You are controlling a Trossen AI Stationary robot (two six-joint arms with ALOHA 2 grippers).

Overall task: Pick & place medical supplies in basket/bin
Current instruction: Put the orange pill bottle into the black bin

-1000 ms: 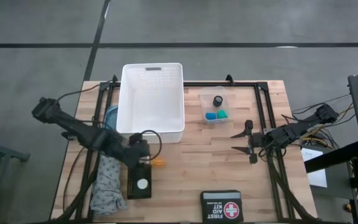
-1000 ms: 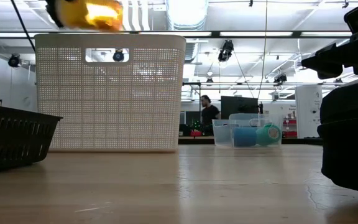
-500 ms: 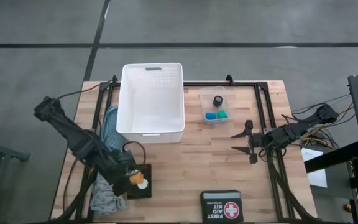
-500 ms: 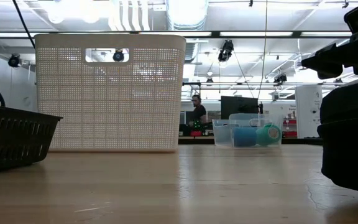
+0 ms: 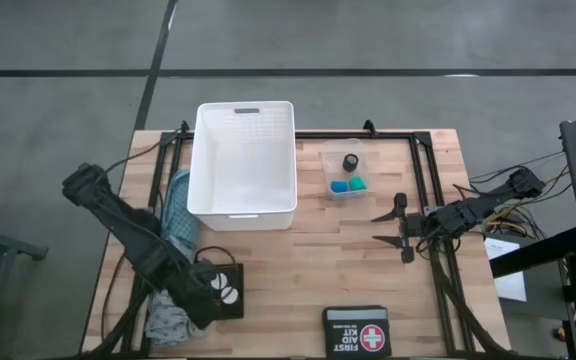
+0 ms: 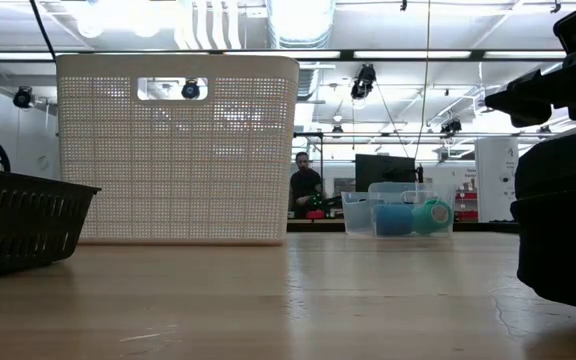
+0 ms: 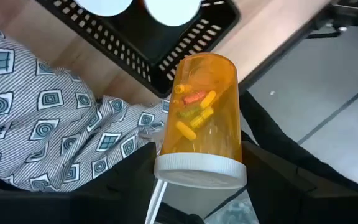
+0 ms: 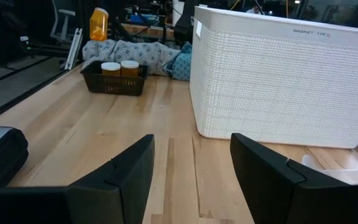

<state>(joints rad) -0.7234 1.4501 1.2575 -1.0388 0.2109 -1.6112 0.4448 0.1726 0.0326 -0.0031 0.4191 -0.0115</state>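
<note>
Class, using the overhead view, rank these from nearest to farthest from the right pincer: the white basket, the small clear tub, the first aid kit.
From the right pincer:
1. Small clear tub, just behind it.
2. First aid kit, at the table's front edge.
3. White basket, across toward the left arm.

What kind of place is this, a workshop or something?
Probably a robotics lab or test hall: two robot arms at a wooden table, a bare concrete floor around it, and ceiling strip lights over equipment behind.

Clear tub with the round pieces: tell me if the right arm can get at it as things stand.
Probably yes. The right gripper hangs open over bare table just beside the clear tub, with nothing between them, and the tub is open-topped.
</note>
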